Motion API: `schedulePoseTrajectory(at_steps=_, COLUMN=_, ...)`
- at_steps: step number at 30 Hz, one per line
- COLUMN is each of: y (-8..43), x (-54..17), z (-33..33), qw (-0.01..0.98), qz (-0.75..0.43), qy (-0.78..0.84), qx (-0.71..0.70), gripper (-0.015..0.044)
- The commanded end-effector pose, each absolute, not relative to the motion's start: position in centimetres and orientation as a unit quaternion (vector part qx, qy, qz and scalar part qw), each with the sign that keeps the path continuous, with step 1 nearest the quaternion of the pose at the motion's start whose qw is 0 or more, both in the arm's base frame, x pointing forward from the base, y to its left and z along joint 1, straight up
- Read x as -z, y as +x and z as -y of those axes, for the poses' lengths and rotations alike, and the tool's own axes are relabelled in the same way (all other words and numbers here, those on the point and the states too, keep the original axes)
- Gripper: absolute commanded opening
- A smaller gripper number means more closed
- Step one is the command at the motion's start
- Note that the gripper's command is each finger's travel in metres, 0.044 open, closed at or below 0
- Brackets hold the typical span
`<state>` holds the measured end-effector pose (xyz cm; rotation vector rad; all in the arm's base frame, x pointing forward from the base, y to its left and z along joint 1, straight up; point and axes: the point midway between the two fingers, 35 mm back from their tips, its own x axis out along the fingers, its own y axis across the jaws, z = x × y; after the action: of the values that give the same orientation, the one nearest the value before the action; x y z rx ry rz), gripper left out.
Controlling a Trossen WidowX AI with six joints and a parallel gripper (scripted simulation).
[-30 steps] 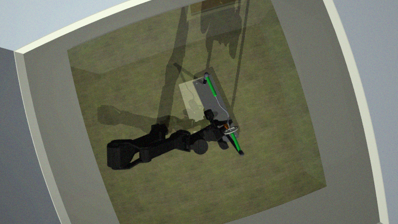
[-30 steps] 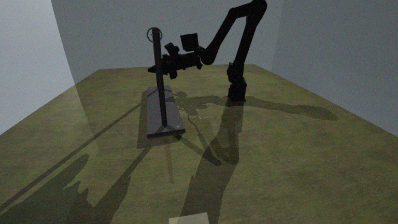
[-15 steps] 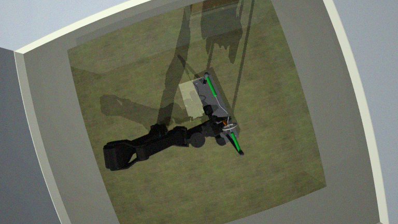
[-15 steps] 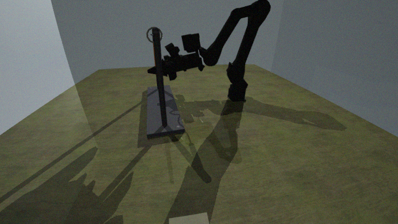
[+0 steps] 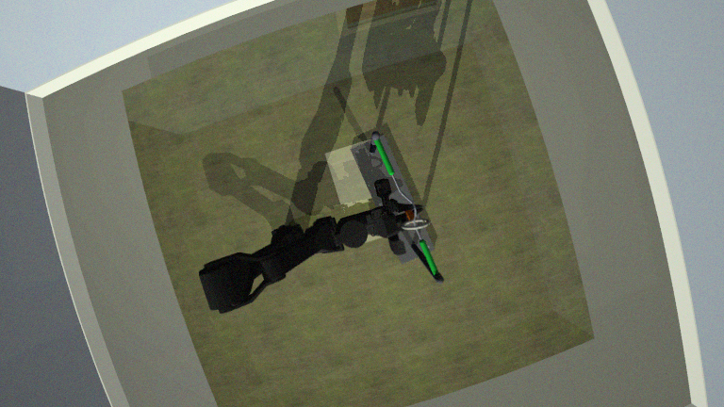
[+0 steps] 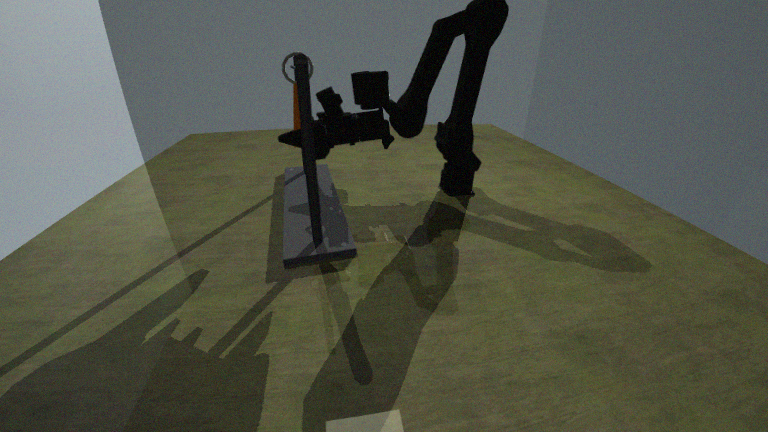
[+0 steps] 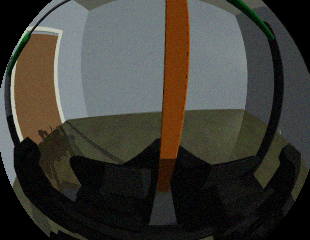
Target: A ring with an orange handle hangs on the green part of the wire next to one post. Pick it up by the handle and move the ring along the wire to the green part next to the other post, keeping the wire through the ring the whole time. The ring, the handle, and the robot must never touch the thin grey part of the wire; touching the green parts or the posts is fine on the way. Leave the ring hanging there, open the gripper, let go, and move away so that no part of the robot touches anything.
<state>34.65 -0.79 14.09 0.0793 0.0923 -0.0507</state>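
The ring (image 5: 415, 228) (image 6: 283, 68) is around the thin grey wire (image 5: 397, 187) (image 7: 47, 12), close to the lower green part (image 5: 428, 257) in the top view. Whether it touches the wire is unclear. Its orange handle (image 5: 409, 215) (image 6: 296, 107) (image 7: 176, 85) hangs down from it, roughly upright. My gripper (image 6: 289, 137) (image 7: 163, 142) is shut on the handle's lower end. The other green part (image 5: 384, 155) is by the upper post (image 5: 375, 138), farther from the ring. In the exterior view, the near post (image 6: 310, 178) hides most of the wire.
The grey base (image 6: 305, 229) lies below the wire. The post by the nearer green part (image 7: 279, 75) rises on the right in the wrist view; the other post (image 7: 13, 130) is at the left. The arm reaches in from the left in the top view.
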Motion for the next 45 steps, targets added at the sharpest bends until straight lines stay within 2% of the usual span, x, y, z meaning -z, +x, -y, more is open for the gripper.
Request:
schedulePoseTrajectory(at_steps=1, y=35.2, x=-14.2, z=0.4, qw=0.997, qz=-0.023, qy=0.051, qx=0.047, gripper=-0.015)
schedulePoseTrajectory(at_steps=9, y=36.1, x=-14.5, z=-0.9, qw=0.993, qz=0.002, qy=0.074, qx=0.093, gripper=-0.015)
schedulePoseTrajectory(at_steps=17, y=36.4, x=-14.7, z=-1.5, qw=0.995, qz=0.002, qy=0.065, qx=0.073, gripper=-0.015)
schedulePoseTrajectory(at_steps=45, y=36.5, x=-14.8, z=-2.7, qw=0.978, qz=0.009, qy=-0.062, qx=-0.199, gripper=-0.015)
